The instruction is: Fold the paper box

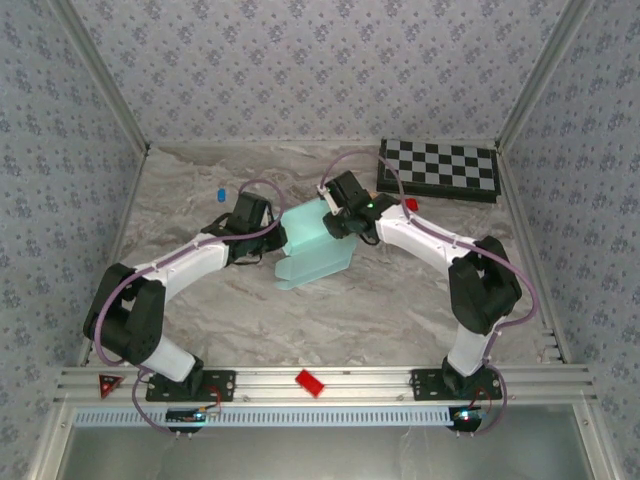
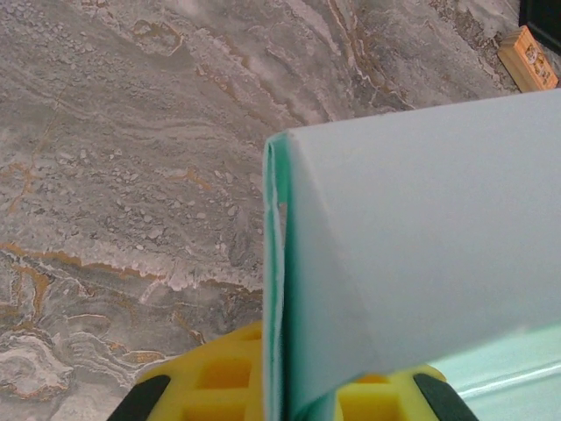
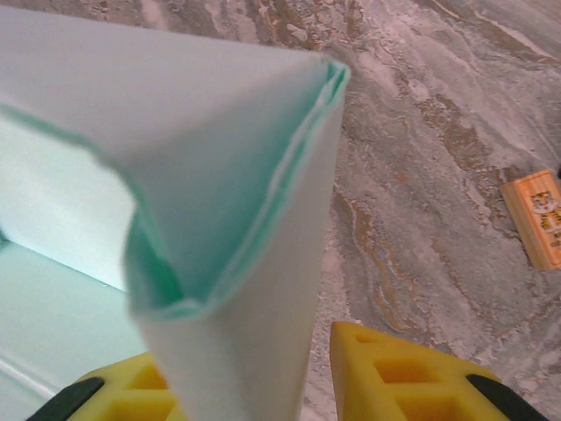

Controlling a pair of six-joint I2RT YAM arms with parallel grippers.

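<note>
The paper box [image 1: 312, 248], pale mint card partly folded up, lies at the middle of the marble table. My left gripper [image 1: 262, 233] sits at its left side and is shut on a raised double wall of the box [image 2: 412, 228]; the yellow fingers [image 2: 197, 381] press the card from both sides. At the box's far right corner, my right gripper [image 1: 336, 217] straddles an upright folded corner of the box [image 3: 228, 202]. Its jaws are open. The card lies against the left finger [image 3: 123, 396], and a gap of table shows before the right finger [image 3: 394, 377].
A black-and-white chessboard [image 1: 438, 168] lies at the back right. Just right of the right gripper, a small wooden block [image 3: 535, 217] with a red piece [image 1: 410, 204] rests on the table. A small blue object [image 1: 220, 193] lies at the back left. A red tag [image 1: 309, 382] sits on the front rail.
</note>
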